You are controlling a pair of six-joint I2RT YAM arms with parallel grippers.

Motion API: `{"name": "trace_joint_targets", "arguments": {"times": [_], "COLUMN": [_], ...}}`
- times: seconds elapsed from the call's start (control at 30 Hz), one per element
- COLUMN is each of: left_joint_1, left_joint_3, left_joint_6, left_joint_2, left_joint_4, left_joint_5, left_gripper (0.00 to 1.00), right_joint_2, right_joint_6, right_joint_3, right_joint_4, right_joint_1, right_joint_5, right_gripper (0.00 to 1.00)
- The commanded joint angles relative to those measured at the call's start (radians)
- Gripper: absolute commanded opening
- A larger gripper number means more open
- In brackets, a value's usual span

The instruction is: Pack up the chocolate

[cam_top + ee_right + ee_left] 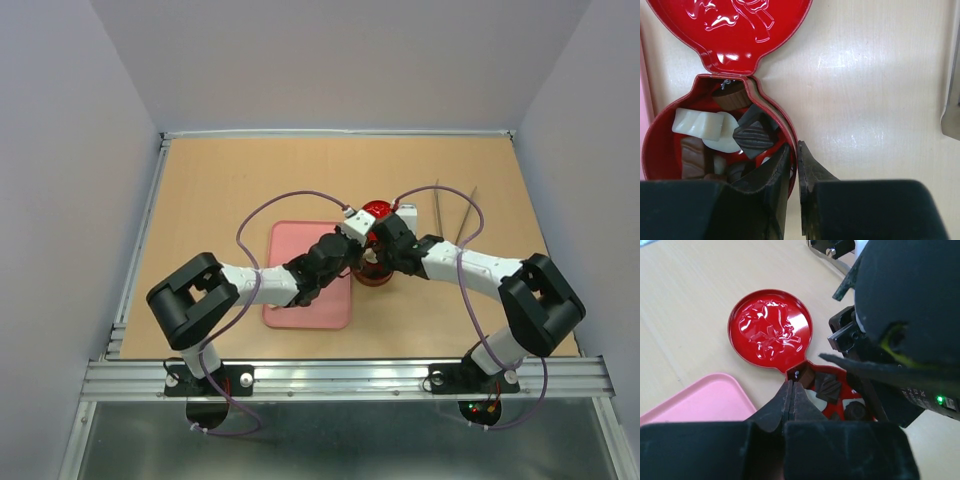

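The round red tin (pixel 655 150) stands open, its embossed lid (pixel 771 329) lying flat behind it on the hinge. Inside lies the chocolate (pixel 752 135): several dark pieces and some cream-white ones (pixel 705 127). My right gripper (pixel 794 150) straddles the tin's right wall, one finger inside and one outside, slightly open with a thin gap beside the rim. My left gripper (pixel 791 385) is shut on nothing, its tips in the air above the tin. From above, both grippers (pixel 370 245) meet over the tin and hide most of it.
The pink tray (pixel 300 245) lies just left of the tin. A pair of thin metal tongs (pixel 455 215) rests on the table to the right. The right arm's wrist (pixel 910 315) hangs close beside the left gripper.
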Motion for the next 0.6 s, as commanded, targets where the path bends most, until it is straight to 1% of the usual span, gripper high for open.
{"name": "trace_joint_targets", "arguments": {"times": [0.0, 0.1, 0.27, 0.43, 0.57], "left_joint_1": [-0.028, -0.031, -0.031, -0.031, -0.031], "left_joint_3": [-0.012, -0.029, -0.028, 0.005, 0.022], "left_joint_6": [-0.076, -0.137, -0.187, -0.233, -0.257], "left_joint_2": [0.001, 0.012, 0.048, 0.102, 0.125], "left_joint_4": [-0.027, -0.041, -0.067, -0.107, -0.135], "left_joint_5": [-0.035, -0.037, -0.067, -0.064, -0.069], "left_gripper": [0.00, 0.00, 0.00, 0.00, 0.00], "right_joint_2": [-0.060, -0.077, -0.101, -0.095, -0.072], "right_joint_6": [-0.025, -0.042, -0.071, -0.114, -0.183], "right_joint_3": [0.060, 0.080, 0.105, 0.149, 0.180], "right_joint_4": [0.043, 0.043, 0.043, 0.046, 0.108], "right_joint_1": [-0.004, -0.004, -0.002, -0.050, -0.130], "right_joint_5": [0.032, 0.012, 0.004, 0.001, -0.061], "right_gripper": [0.20, 0.28, 0.39, 0.39, 0.38]}}
